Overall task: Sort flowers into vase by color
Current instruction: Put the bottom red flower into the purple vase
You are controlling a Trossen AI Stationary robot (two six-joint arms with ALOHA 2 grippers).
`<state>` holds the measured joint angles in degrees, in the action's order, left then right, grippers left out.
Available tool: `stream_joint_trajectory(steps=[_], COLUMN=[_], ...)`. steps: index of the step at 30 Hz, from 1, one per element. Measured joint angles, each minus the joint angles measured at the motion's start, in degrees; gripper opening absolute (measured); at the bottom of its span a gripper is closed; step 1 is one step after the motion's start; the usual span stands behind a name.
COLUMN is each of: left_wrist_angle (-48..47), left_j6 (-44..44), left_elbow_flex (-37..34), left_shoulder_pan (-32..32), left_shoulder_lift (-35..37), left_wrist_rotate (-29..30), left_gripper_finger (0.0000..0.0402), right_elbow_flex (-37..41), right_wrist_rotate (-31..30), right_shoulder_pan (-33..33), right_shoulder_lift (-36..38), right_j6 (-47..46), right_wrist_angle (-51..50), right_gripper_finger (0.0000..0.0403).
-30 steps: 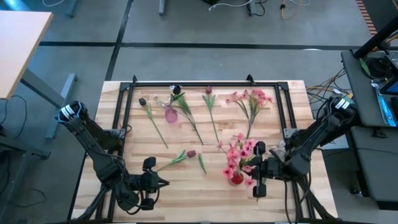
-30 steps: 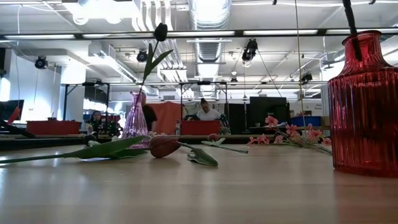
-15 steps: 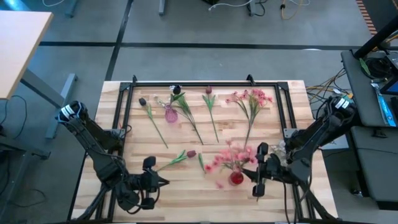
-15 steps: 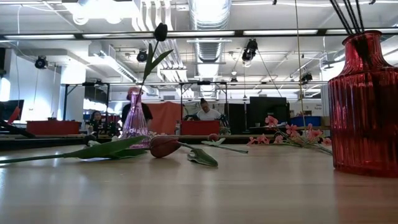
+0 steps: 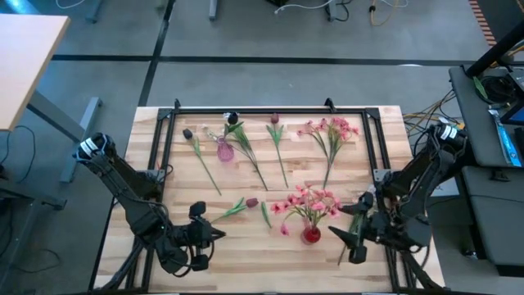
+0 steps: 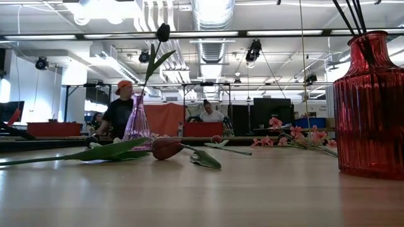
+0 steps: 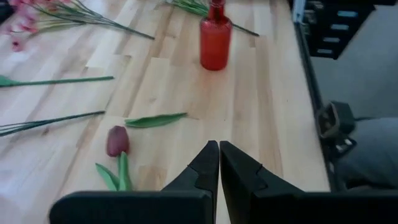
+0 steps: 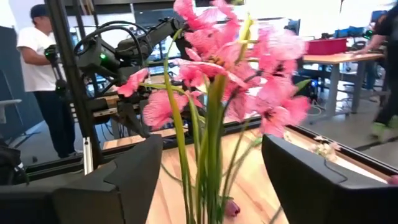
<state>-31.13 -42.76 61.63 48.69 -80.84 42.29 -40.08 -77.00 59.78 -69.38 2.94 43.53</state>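
Pink flowers (image 5: pixel 304 201) are seen standing in the red vase (image 5: pixel 311 235), released by the wide-open right gripper (image 5: pixel 352 242); the left gripper (image 5: pixel 214 236) is kept pinched closed.

A grey floor (image 5: pixel 270 37) crossed by dark lines surrounds the wooden surface (image 5: pixel 246 246). A pale desk (image 5: pixel 20 61) stands at one corner. Beyond, an open workshop: white ceiling ducts (image 6: pixel 211 16), strip lights (image 6: pixel 278 33), a person in an orange cap (image 6: pixel 120 107)
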Motion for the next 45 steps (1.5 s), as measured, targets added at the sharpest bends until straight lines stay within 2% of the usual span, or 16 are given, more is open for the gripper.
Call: stream_joint_trajectory(steps=[5, 10, 16, 20, 24, 31, 45], left_wrist_angle=[-2.9, -7.3, -10.7, -14.4, -17.5, -16.9, -5.7], left_j6=[-4.2, -8.1, -8.9, -8.5, -8.0, -5.4, -1.0], left_elbow_flex=[-0.5, -0.6, -0.6, -0.6, -0.6, -1.1, -8.9], left_shoulder_pan=[-1.9, -4.7, -9.2, -11.3, -12.3, -15.2, -18.8], left_shoulder_lift=[-1.0, -5.5, -11.8, -15.8, -18.1, -19.2, -18.3], left_wrist_rotate=[-2.8, -4.6, -13.3, -17.4, -17.6, -19.4, -22.5], left_gripper_finger=[0.0040, 0.0112, 0.0207, 0.0241, 0.0244, 0.0230, 0.0195], right_elbow_flex=[-0.3, -0.4, -0.4, -0.4, -0.4, -0.4, -0.4], right_wrist_rotate=[-3.5, -4.0, -1.0, -1.0, -1.0, 0.0, 1.0], right_shoulder_pan=[3.2, 4.1, 4.0, 4.0, 4.0, 4.0, 4.0], right_shoulder_lift=[0.0, 0.0, -0.1, -0.1, -0.1, -0.1, -0.1], right_j6=[0.1, -1.4, -9.3, -10.5, -10.6, -12.1, -12.8], right_wrist_angle=[0.0, -0.4, -6.2, -7.6, -8.0, -9.6, -10.5], right_gripper_finger=[0.0292, 0.0294, 0.0295, 0.0294, 0.0293, 0.0294, 0.0290])
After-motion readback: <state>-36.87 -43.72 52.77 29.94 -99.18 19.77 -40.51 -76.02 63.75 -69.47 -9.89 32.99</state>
